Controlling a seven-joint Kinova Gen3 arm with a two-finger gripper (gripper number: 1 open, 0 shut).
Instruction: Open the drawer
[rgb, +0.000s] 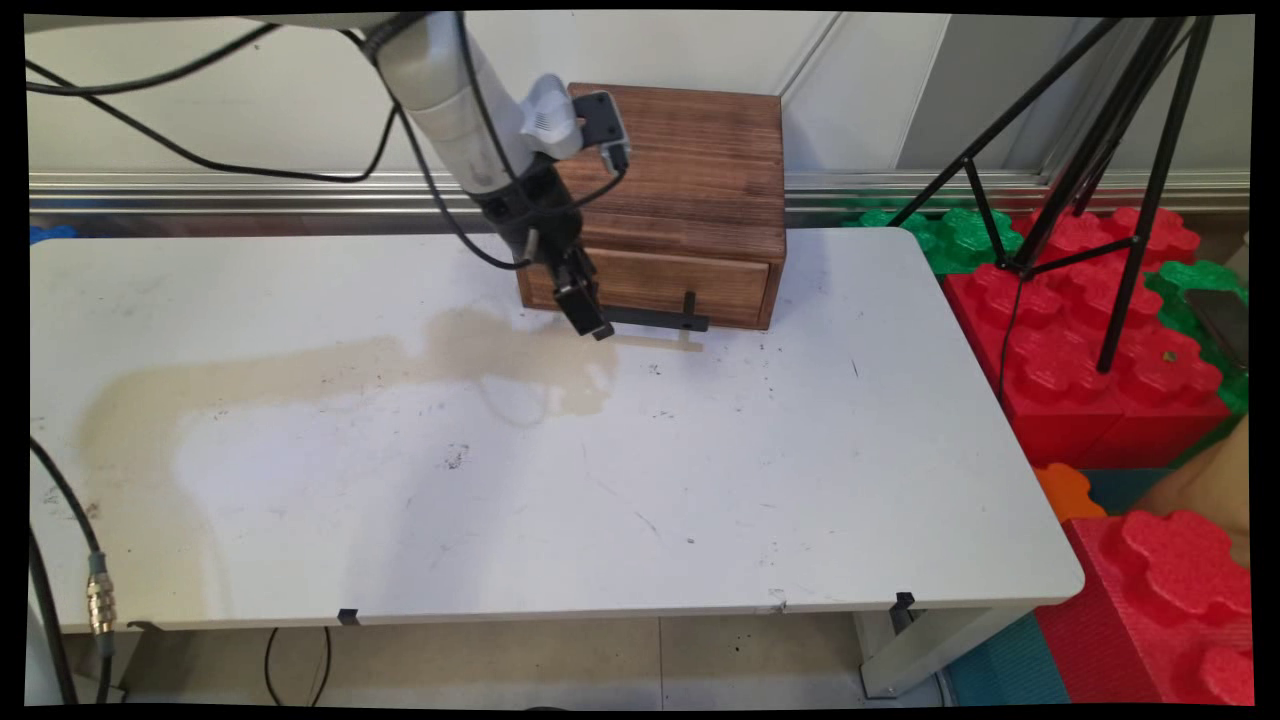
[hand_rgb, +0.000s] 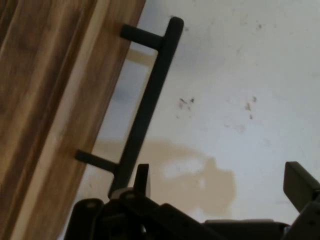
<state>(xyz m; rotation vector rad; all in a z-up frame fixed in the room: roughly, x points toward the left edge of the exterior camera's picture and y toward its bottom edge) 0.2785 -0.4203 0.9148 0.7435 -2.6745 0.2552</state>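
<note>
Dark-stained wood forms a small drawer box (rgb: 690, 190) standing at the far edge of the white table (rgb: 700, 480), near the middle of that edge. Its single drawer (rgb: 665, 283) sits flush with the front face, so whatever it holds is hidden. A black bar handle (rgb: 655, 318) runs along the lower front of the drawer on two short posts; in the main view its left end is covered by the gripper (rgb: 588, 318), and only the right post shows plainly. In the hand view the handle (hand_rgb: 145, 110) crosses the picture on a slant with both posts visible against the wooden drawer front (hand_rgb: 45, 100).

The black two-finger gripper hangs at the handle's left end, low over the tabletop. Its fingers stand spread apart in the hand view: one finger (hand_rgb: 142, 180) lies right at the lower end of the bar, and the other (hand_rgb: 300, 182) is well off to the side over bare table. Nothing is held between them. Whether the near finger actually touches the bar cannot be made out.

The arm's tan shadow (rgb: 300, 375) spreads across the table from below the gripper toward the left side; the same shadow (hand_rgb: 200, 180) shows beside the handle in the hand view. Black cables (rgb: 200, 150) droop from the arm against the wall. A black tripod (rgb: 1100, 150) stands right of the table over red and green foam blocks (rgb: 1100, 350), its top cut off by the picture's edge.
</note>
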